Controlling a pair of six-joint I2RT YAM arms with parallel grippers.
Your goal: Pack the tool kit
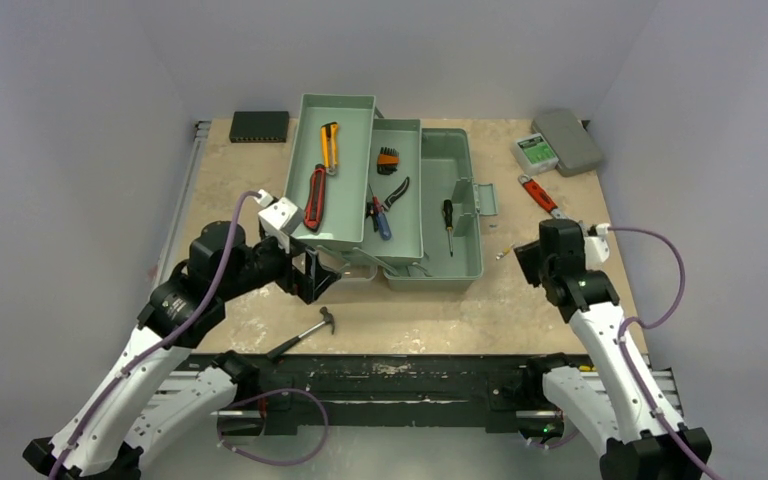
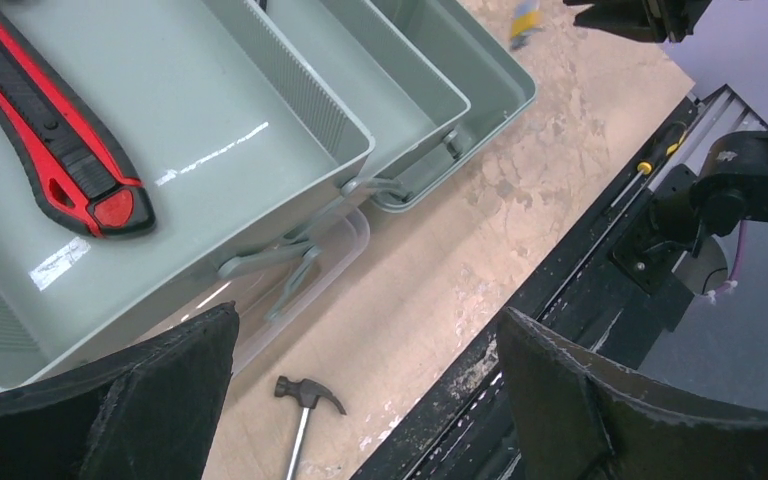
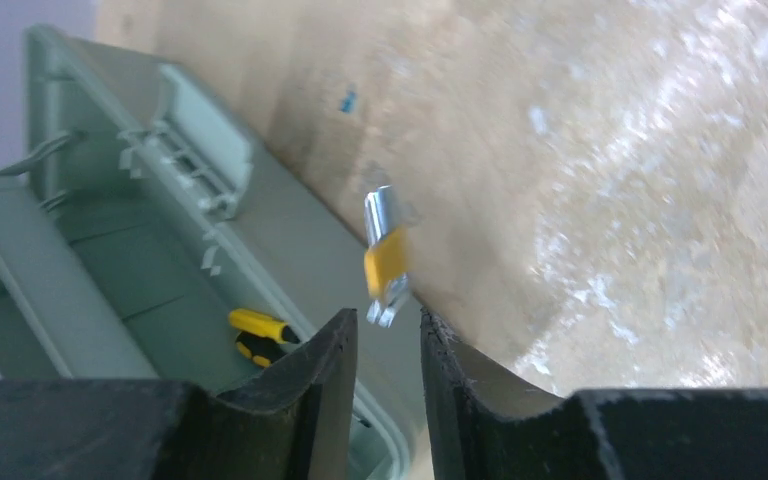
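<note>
The sage-green toolbox (image 1: 465, 190) stands open mid-table, its trays folded out to the left. A red knife (image 1: 315, 197), a yellow knife (image 1: 329, 146), pliers (image 1: 393, 194) and a screwdriver (image 1: 448, 215) lie inside. My left gripper (image 1: 312, 275) hangs open by the tray's front-left corner, above a small hammer (image 2: 305, 395) on the table. The red knife (image 2: 60, 150) fills the left wrist view's upper left. My right gripper (image 3: 385, 318) hovers at the box's right side, jaws narrowly apart. A small yellow-and-silver piece (image 3: 385, 255) lies just past its tips, ungripped.
A red-handled wrench (image 1: 540, 194) lies on the table right of the box. A green-labelled pack (image 1: 536, 151) and a flat grey case (image 1: 568, 141) sit at the back right, a black box (image 1: 259, 125) at the back left. The black rail (image 1: 400, 365) runs along the near edge.
</note>
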